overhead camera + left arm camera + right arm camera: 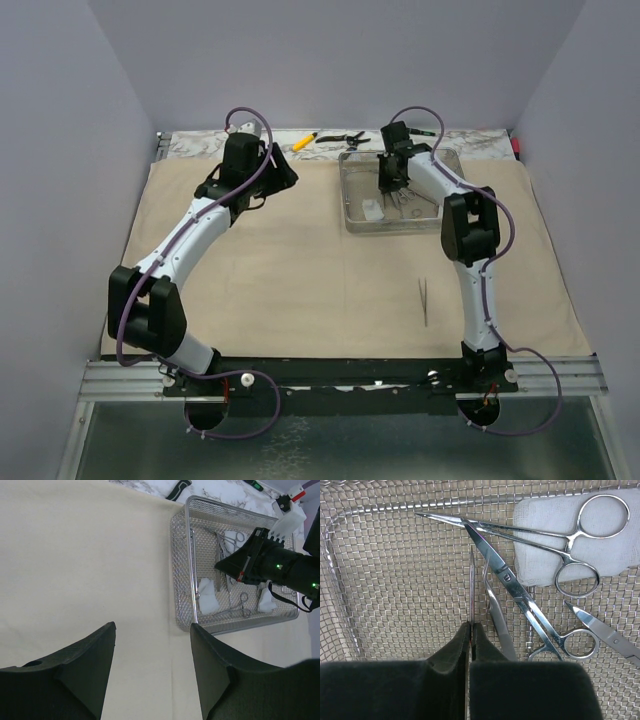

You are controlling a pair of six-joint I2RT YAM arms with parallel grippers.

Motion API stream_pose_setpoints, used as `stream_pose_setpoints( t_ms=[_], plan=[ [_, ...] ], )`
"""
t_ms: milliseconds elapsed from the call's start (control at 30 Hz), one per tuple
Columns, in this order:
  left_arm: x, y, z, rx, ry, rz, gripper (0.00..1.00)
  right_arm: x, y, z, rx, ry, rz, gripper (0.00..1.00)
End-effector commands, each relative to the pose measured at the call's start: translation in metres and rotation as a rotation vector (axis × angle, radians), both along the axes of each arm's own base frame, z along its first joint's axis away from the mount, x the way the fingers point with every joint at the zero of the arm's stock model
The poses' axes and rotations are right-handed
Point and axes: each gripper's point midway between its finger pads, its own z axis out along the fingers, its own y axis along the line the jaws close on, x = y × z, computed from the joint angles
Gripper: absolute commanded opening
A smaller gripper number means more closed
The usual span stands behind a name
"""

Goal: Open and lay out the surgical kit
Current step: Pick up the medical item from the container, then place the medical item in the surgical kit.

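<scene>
Beige cloth (300, 260) covers table (200, 143), lilac walls (330, 60); left fingers (80, 670) spread, right fingers (420, 685) pinching tweezers (471, 580).

Rear of thin tool (471, 587) hidden btwn R fingers (530, 690); scissors (612, 636) edge-cut.

My two arms are built alike: white tubular links between chunky black joint housings. The left arm (190, 240) and the right arm (482, 290) each carry a thin purple cable (243, 109), which loops free above the wrist, runs along the links and curls again below the black base (205, 385). A small red spot sits near each base. My left tool (152, 675) has two broad, matte black fingers (75, 680), wedge-shaped, one with a small round hole near its root. My right tool (470, 630) has the same dull black fingers, tapering to narrow tips. From the left wrist its black body shows tiny green lights (277, 566), a red mark and a thin black cable.
</scene>
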Motion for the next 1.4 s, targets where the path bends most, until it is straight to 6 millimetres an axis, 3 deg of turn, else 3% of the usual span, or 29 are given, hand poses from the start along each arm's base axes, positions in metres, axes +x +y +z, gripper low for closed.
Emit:
stream_pose_setpoints(
  t_ms=[0, 200, 300, 433, 533, 733, 867, 1033, 1200, 1367],
  plan=[
    [-0.004, 0.007, 0.012, -0.002, -0.028, 0.011, 0.62, 0.006, 0.018, 0.026, 0.03, -0.046, 0.075, 0.01],
    [-0.002, 0.012, 0.015, 0.006, -0.038, 0.021, 0.62, -0.004, 0.056, 0.132, 0.268, -0.193, 0.132, 0.01],
    [-0.002, 0.014, 0.015, 0.009, -0.04, 0.024, 0.62, -0.02, 0.063, 0.166, 0.355, -0.217, 0.134, 0.01],
    [-0.004, 0.016, 0.016, 0.013, -0.044, 0.02, 0.62, -0.058, 0.061, 0.183, 0.425, -0.186, 0.126, 0.01],
    [-0.007, 0.018, 0.016, 0.02, -0.049, 0.018, 0.62, -0.095, 0.049, 0.184, 0.433, -0.149, 0.089, 0.0],
    [-0.015, 0.022, 0.002, 0.04, -0.027, 0.012, 0.62, -0.171, 0.027, 0.213, 0.494, -0.157, 0.047, 0.01],
    [-0.021, 0.024, -0.012, 0.049, 0.002, 0.016, 0.62, -0.215, 0.003, 0.191, 0.445, -0.093, -0.024, 0.01],
    [-0.024, 0.026, -0.02, 0.057, 0.017, 0.02, 0.63, -0.264, -0.013, 0.134, 0.369, 0.035, -0.08, 0.01],
    [-0.024, 0.027, -0.025, 0.063, 0.026, 0.018, 0.62, -0.309, -0.026, 0.073, 0.177, 0.147, -0.176, 0.01],
    [-0.027, 0.027, -0.036, 0.072, 0.05, 0.01, 0.62, -0.332, -0.029, 0.034, 0.015, 0.195, -0.214, 0.01]
  ],
)
